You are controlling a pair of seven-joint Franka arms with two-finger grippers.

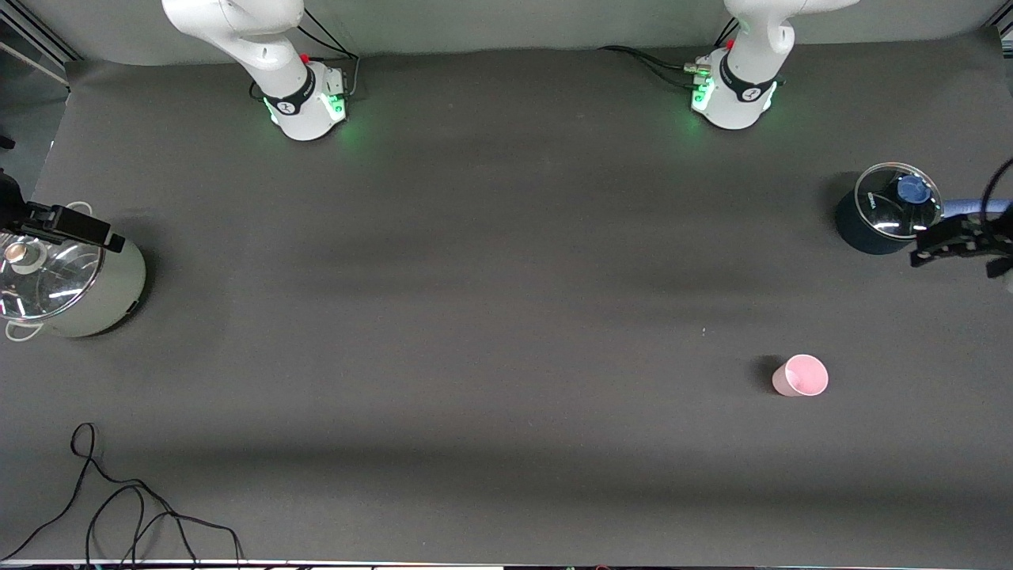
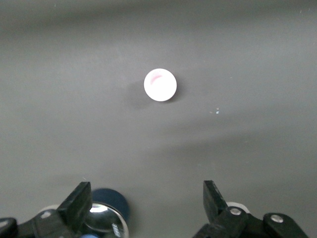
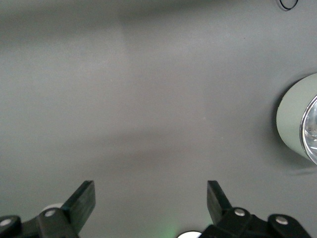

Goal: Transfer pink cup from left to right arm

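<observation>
Pink cup point(image 1: 800, 375): stood upright on the desk point(image 1: 475, 317), toward the left arm's end, nothing touching it.
Left claw point(image 1: 961, 241): held wide open, moving by the dark blue pot point(image 1: 870, 226) with the glass lid; cup seen well clear of its fingers point(image 2: 77, 203).
Right claw point(image 3: 151, 201): also spread open, nothing gripped, hung next to the pale green pot point(image 1: 111, 297).
</observation>
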